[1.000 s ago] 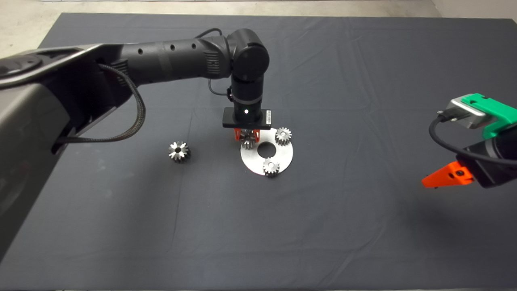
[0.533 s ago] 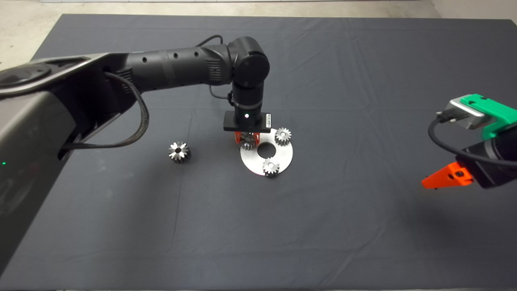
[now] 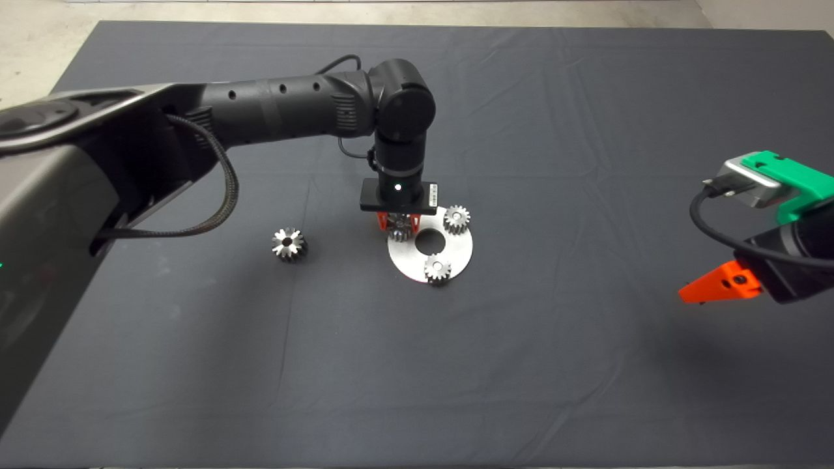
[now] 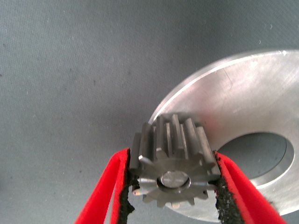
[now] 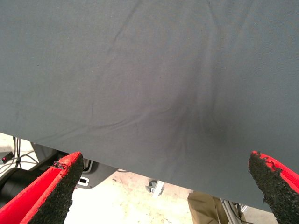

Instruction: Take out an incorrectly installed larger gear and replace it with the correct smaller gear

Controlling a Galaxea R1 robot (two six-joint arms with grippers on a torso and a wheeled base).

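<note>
The small gear [image 4: 174,163] sits pinched between my left gripper [image 4: 173,186] pads, on the plate [image 4: 243,98] rim. If I let go while it is tilted, the bore could bind. Smooth steel, fine teeth, flat disc. The big gear [image 3: 289,244] lies apart on the mat [image 3: 521,358]. My right gripper [image 5: 163,186] waits spread wide.

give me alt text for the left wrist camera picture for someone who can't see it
The left gripper is shut on the smaller gear, its black-padded red fingers pressed against the teeth on both sides. The gear sits at the edge of a round silver plate with a centre hole, on the dark mat.
</note>
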